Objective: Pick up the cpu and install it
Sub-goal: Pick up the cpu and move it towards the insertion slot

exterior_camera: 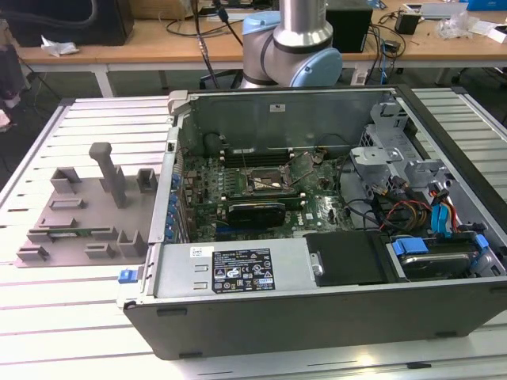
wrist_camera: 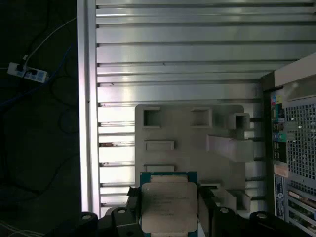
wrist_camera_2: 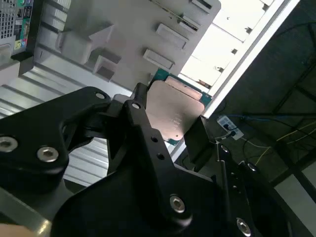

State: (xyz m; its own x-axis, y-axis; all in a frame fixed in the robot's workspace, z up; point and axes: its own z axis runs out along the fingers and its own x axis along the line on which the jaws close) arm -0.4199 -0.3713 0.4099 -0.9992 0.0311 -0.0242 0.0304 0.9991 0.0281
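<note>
the exterior view looked down at a slant, from medium range, over the open computer case (exterior_camera: 317,317), with the fixture tray (exterior_camera: 79,229) at the exterior view's left and the arm (exterior_camera: 297,39) beyond the case. the first wrist view faced straight down on the tray from well above. the second wrist view looked obliquely along the gripper (wrist_camera_2: 170,113) at close range. both wrist views shared the cpu (wrist_camera: 167,205) held in the gripper; all three views shared the tray.

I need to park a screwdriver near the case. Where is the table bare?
Bare table slats lie camera-side of the grey tray at the exterior view's left, and beside the computer case on that view's right. Inside the case is crowded.
</note>
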